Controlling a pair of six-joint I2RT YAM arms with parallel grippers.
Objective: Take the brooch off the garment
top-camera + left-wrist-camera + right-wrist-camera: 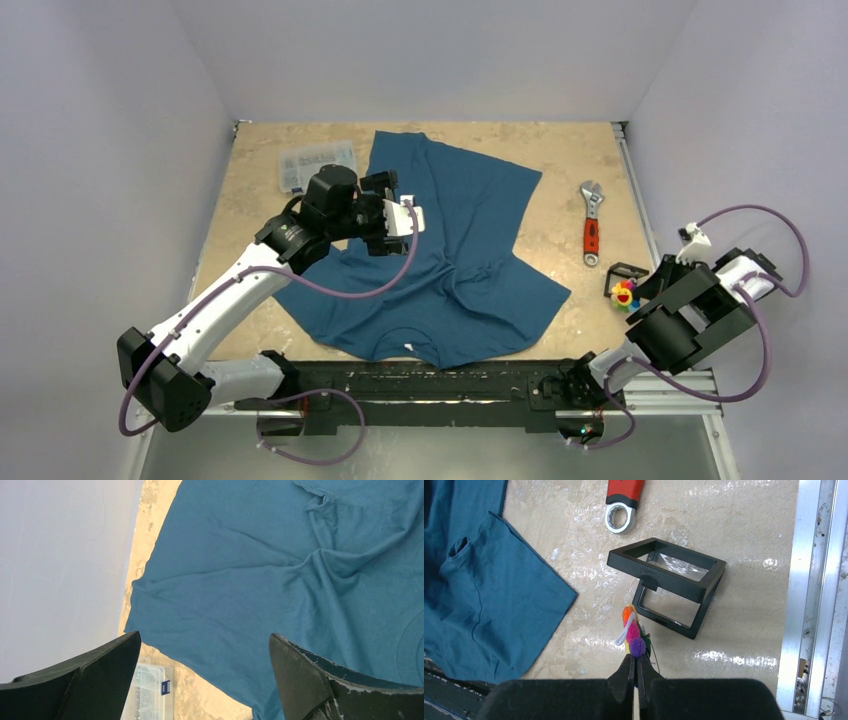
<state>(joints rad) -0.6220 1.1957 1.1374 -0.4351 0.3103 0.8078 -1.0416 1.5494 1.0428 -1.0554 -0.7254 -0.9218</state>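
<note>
The teal-blue garment (450, 260) lies crumpled across the middle of the table; it also shows in the left wrist view (280, 580) and at the left of the right wrist view (479, 590). The rainbow brooch (624, 294) is off the garment, pinched edge-on in my right gripper (634, 656), which is shut on it just above the table near a black frame. In the right wrist view the brooch (631, 630) shows orange, pink and purple petals. My left gripper (205, 645) is open and empty, hovering above the garment's upper left part.
A red-handled wrench (591, 224) lies right of the garment. An open black frame box (669, 580) sits beside the brooch. A clear plastic organiser box (316, 165) stands at the back left. A metal rail (811, 595) runs along the table's right edge.
</note>
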